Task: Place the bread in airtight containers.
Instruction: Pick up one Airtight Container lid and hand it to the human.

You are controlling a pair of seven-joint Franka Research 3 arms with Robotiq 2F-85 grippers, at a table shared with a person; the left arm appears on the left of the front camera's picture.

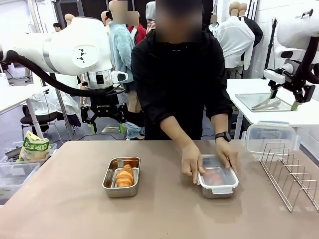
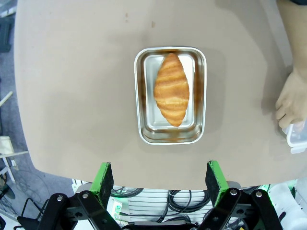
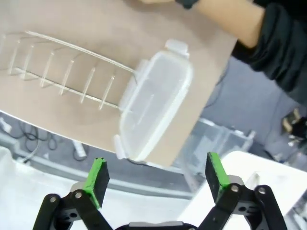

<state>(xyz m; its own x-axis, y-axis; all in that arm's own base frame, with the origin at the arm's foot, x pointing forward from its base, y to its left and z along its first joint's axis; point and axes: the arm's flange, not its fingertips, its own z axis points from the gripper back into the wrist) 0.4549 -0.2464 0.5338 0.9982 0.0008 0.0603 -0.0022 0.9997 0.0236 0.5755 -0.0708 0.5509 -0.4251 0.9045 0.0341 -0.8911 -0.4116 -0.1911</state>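
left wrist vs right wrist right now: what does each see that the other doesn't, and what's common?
Left wrist alone: the open steel pan with a croissant lying in it, seen from above, and the person's hand at the picture's right edge, touching a clear lid corner.

Right wrist alone: a spare clear snap lid propped at the end of a wire rack, and the person's black sleeve.

Both: the brown tabletop, and their own gripper open, left gripper, right gripper.

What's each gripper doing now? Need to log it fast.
Left gripper: open, empty, above the table.
Right gripper: open, empty, raised off to the side.
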